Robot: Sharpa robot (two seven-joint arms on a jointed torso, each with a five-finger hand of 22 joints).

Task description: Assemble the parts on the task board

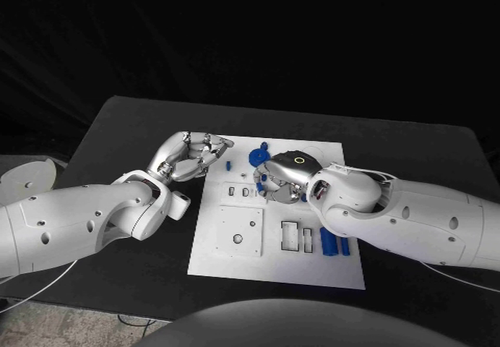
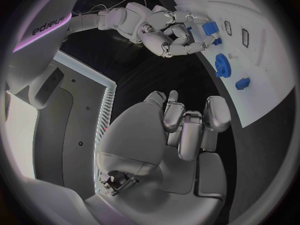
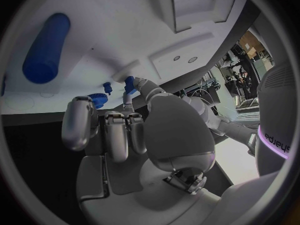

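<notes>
A: Where does the right hand [image 1: 279, 177] sit?

B: Over the upper middle of the task board [image 1: 313, 271], fingers curled down toward the board. The left wrist view shows its fingers [image 2: 181, 44] closing around a small blue part [image 2: 210, 28]. I judge it is pinching that part, though contact is hard to confirm.

A: And the left hand [image 1: 193, 157]?

B: It hangs just off the board's left edge, at 9 o'clock from the right hand. Its fingers are curled in with nothing between them, so it is clenched on air.

A: Which parts are loose?

B: A blue gear [image 1: 257, 155] lies at 11 o'clock from the right hand, near the board's top edge, roughly between the 2 hands. 2 blue pegs [image 1: 335, 245] lie side by side at 5 o'clock from the right hand, long axes running from 12 to 6 o'clock, just on the near side of that forearm.

A: Any recesses filled?

B: The rectangular slots [image 1: 298, 236] left of the pegs look unfilled. The square plate [image 1: 240, 230] with a round hole also shows nothing in it.

A: What does the next move depend on?

B: Probably on lining up the pinched part with its seat directly below the right hand. The right hand is nearer the gear.
</notes>
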